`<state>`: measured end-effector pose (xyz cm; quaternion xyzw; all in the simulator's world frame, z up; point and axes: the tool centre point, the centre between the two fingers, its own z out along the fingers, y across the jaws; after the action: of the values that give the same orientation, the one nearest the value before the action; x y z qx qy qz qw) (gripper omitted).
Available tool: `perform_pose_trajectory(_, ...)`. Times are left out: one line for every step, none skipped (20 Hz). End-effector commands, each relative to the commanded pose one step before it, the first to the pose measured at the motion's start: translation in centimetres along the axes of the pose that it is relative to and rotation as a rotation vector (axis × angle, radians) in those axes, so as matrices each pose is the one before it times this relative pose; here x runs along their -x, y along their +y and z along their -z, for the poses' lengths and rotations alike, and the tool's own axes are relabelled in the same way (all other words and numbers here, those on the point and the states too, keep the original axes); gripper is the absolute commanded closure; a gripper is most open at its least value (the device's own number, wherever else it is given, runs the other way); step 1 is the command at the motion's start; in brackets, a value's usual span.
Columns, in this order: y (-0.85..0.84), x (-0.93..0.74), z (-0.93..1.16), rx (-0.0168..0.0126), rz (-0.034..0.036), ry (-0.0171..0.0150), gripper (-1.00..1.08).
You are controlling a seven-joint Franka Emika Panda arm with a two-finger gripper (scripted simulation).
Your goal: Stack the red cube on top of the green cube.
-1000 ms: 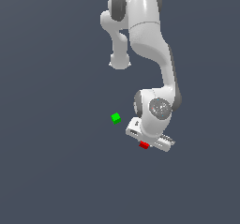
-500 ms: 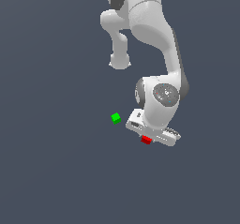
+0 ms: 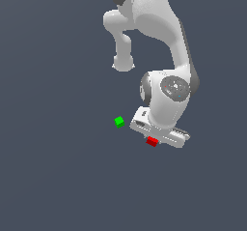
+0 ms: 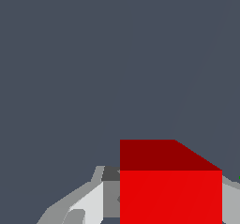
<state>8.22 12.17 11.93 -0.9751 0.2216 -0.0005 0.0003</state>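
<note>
While the red cube (image 3: 152, 141) sits tucked under the white gripper (image 3: 155, 139), it shows in the exterior view only as a small red patch at the lower edge of the hand. In the wrist view the cube (image 4: 170, 190) fills the near foreground, with pale finger parts flanking it on both sides, so I judge the gripper to be closed on it, though the contact faces themselves are hidden. Whether the cube rests on the floor or hangs clear of it cannot be told from either view.

The green cube (image 3: 119, 122) lies apart from the red one, toward the exterior view's left and a little higher in that picture, alone on the dark grey floor (image 3: 58, 177). It is not clearly visible in the wrist view.

From here the main risk is a poor carry. If the grip is shallow or off-centre, the cube may twist or slip as the arm swings across. If the cube travels too low, its lower edge or a finger may knock the green cube away, since so small a block probably slides easily. Because the wrist camera does not clearly show the target, a sideways error at release is also likely; a red cube set down off-centre would tip off the green one.
</note>
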Motion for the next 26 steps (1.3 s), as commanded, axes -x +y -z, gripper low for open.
perform_pose_trajectory(0.006,0.02,-0.009,0.00023,0.00021,-0.00012,1.08)
perform_pose_trajectory(0.041,0.015,-0.012,0.0,0.0,0.0,1.08)
perform_pose_trajectory(0.069,0.026,-0.021,0.0,0.0,0.0,1.08)
perform_pose_trajectory(0.097,0.036,-0.029,0.0,0.0,0.0,1.08)
perform_pose_trajectory(0.126,0.046,-0.037,0.0,0.0,0.0,1.08)
perform_pose_trajectory(0.155,0.057,-0.046,0.0,0.0,0.0,1.08)
perform_pose_trajectory(0.184,0.068,-0.055,0.0,0.0,0.0,1.08)
perform_pose_trajectory(0.215,0.079,-0.064,0.0,0.0,0.0,1.08)
perform_pose_trajectory(0.246,0.09,-0.073,0.0,0.0,0.0,1.08)
perform_pose_trajectory(0.278,0.102,-0.083,0.0,0.0,0.0,1.08)
perform_pose_trajectory(0.311,0.114,-0.092,0.0,0.0,0.0,1.08)
perform_pose_trajectory(0.346,0.127,-0.103,0.0,0.0,0.0,1.08)
perform_pose_trajectory(0.382,0.14,-0.114,0.0,0.0,0.0,1.08)
perform_pose_trajectory(0.42,0.153,-0.125,0.0,0.0,0.0,1.08)
perform_pose_trajectory(0.459,0.167,-0.137,0.0,0.0,0.0,1.08)
perform_pose_trajectory(0.5,0.182,-0.149,0.0,0.0,0.0,1.08)
perform_pose_trajectory(0.543,0.197,-0.162,0.0,0.0,0.0,1.08)
perform_pose_trajectory(0.589,0.213,-0.176,0.0,0.0,0.0,1.08)
perform_pose_trajectory(0.637,0.229,-0.19,0.0,0.0,0.0,1.08)
perform_pose_trajectory(0.682,0.244,-0.203,0.0,0.0,0.0,1.08)
perform_pose_trajectory(0.706,0.243,-0.239,0.00035,-0.00013,-0.00032,1.08)
perform_pose_trajectory(0.72,0.256,-0.215,0.0,0.0,0.0,1.08)
perform_pose_trajectory(0.738,0.261,-0.221,0.0,0.0,0.0,1.08)
perform_pose_trajectory(0.758,0.267,-0.227,0.0,0.0,0.0,1.08)
perform_pose_trajectory(0.778,0.272,-0.234,0.0,0.0,0.0,1.08)
perform_pose_trajectory(0.775,0.269,-0.233,0.0,0.0,0.0,1.08)
